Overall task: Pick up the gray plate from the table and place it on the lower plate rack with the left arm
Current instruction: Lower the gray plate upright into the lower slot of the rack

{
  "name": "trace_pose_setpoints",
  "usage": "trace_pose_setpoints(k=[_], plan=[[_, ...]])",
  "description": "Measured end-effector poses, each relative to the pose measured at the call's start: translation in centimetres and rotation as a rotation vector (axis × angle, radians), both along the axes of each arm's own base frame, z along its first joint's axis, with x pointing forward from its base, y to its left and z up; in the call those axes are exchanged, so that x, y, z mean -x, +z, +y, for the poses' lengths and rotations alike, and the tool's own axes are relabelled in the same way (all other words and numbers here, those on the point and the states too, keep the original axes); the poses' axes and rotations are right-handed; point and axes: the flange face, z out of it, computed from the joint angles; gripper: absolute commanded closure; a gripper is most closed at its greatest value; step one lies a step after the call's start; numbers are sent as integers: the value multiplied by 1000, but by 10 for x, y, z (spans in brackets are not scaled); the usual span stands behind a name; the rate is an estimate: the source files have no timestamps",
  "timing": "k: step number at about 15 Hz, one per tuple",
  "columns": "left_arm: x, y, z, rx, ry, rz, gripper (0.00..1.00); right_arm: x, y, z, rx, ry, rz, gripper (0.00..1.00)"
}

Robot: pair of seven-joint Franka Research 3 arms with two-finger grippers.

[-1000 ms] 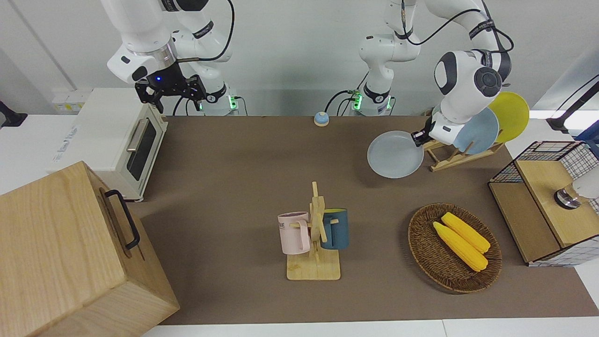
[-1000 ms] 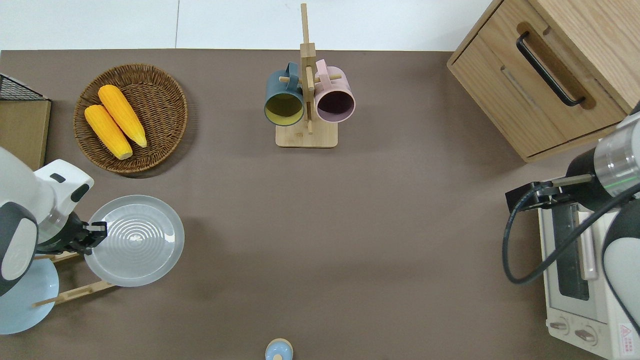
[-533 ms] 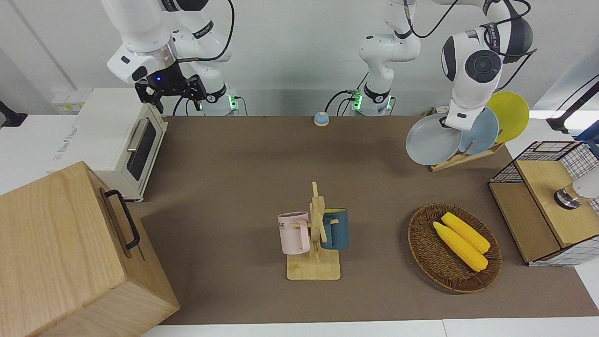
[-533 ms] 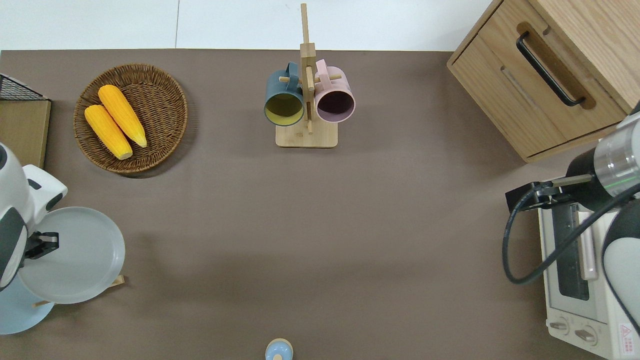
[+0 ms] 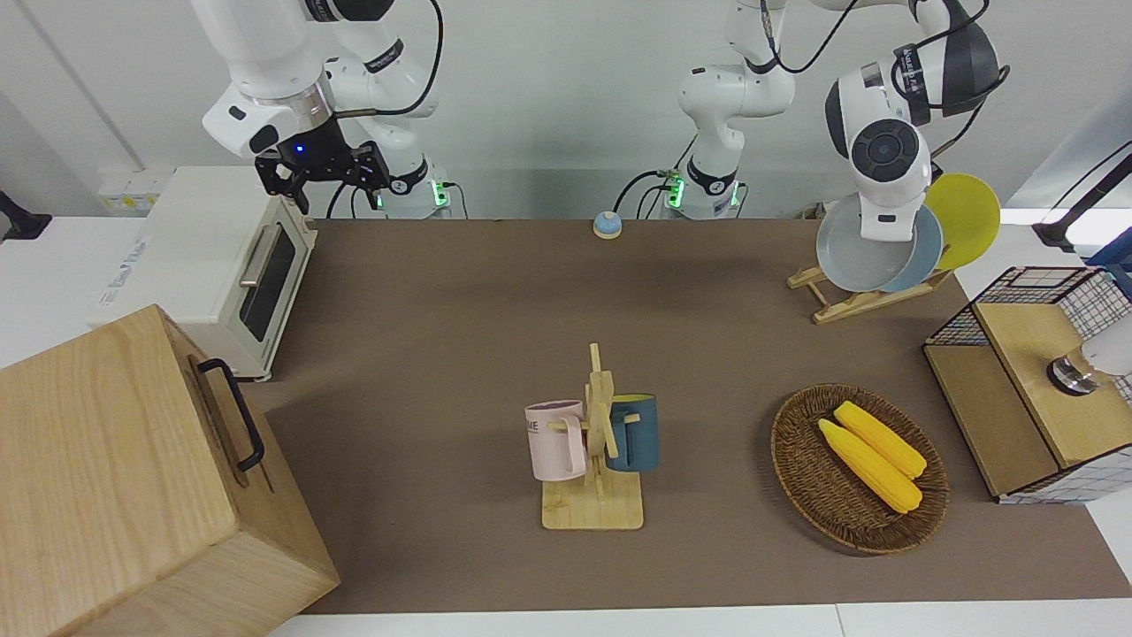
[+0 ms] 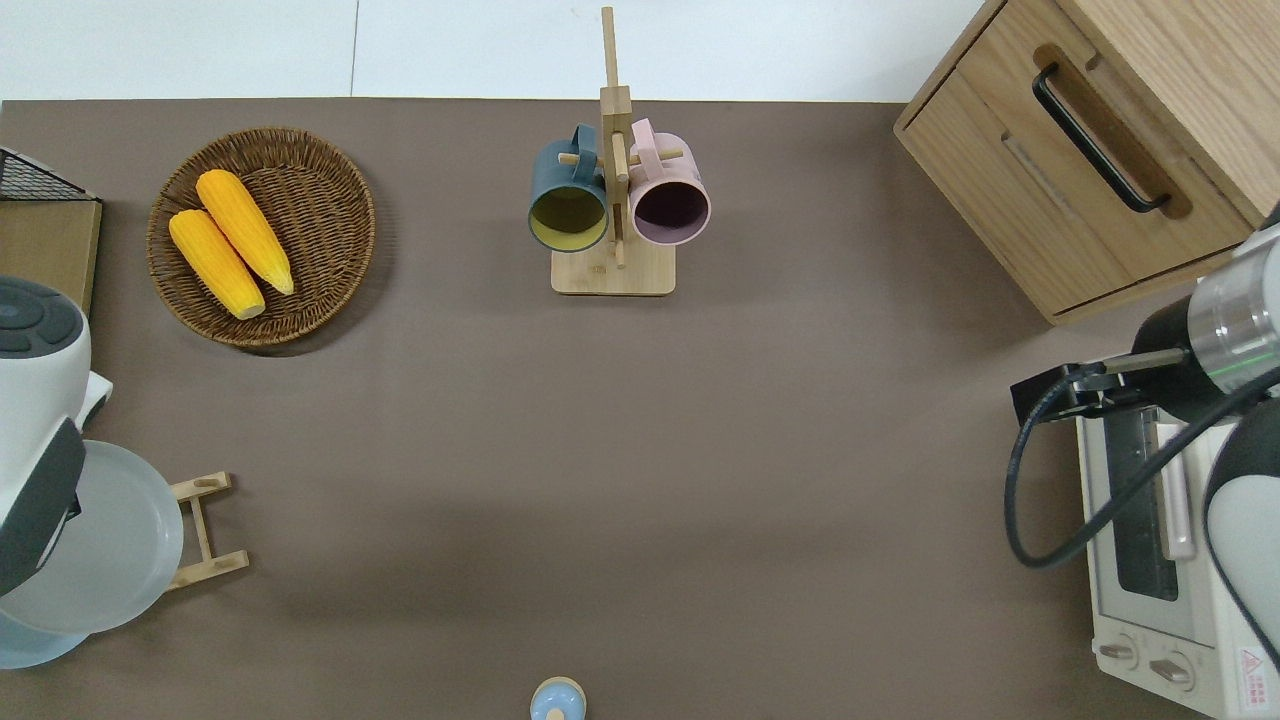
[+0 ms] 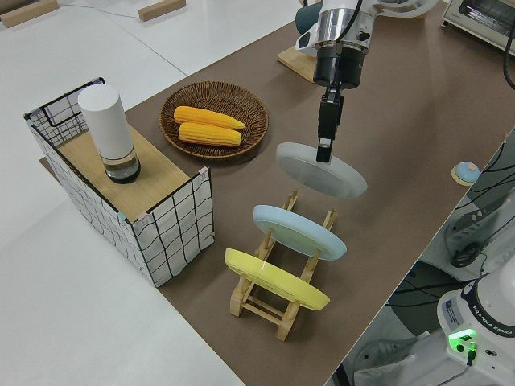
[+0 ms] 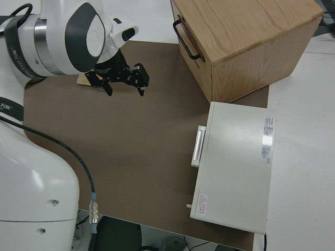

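**Gray plate in the air, coming over the rack**

My left gripper (image 7: 323, 145) points down at a slant, fingers pinched shut on the rim of the gray plate (image 7: 320, 170), and the plate hangs tilted beneath it, clear of the table (image 5: 495, 301). In the side view the hold sits at about twelve o'clock on the plate's rim. Overhead, the plate is over the lower plate rack (image 6: 205, 532), covering most of it; only the rack's end toward the right arm shows, at three o'clock from the plate.

Two slots are taken already: a blue plate (image 7: 298, 231) leans in the middle, a yellow plate (image 7: 275, 278) at the end away from my load. The free pegs lie under the gray plate.

How it handles, as I judge it: stiff, smooth, probably glazed, so a rim pinch could slip or swing. Breakable too. I'd keep the hold on the rim and lower it gently, since knocking the blue plate is the risk.

My right arm is parked, its gripper (image 8: 124, 79) with fingers spread, holding nothing.
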Motion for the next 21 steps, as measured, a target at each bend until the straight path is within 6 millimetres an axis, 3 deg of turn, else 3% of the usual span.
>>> trace_pose_setpoints(k=[9, 14, 17, 21], plan=[[-10, -33, -3, -106, 50, 18, 1000, 0, 0, 0, 0, 0, 0, 17], [-11, -48, -29, -150, 48, 42, 1000, 0, 0, 0, 0, 0, 0, 17], [-13, -69, -46, -194, 63, 45, 1000, 0, 0, 0, 0, 0, 0, 17], [-15, -84, -50, -231, 71, 56, 1000, 0, 0, 0, 0, 0, 0, 17]])
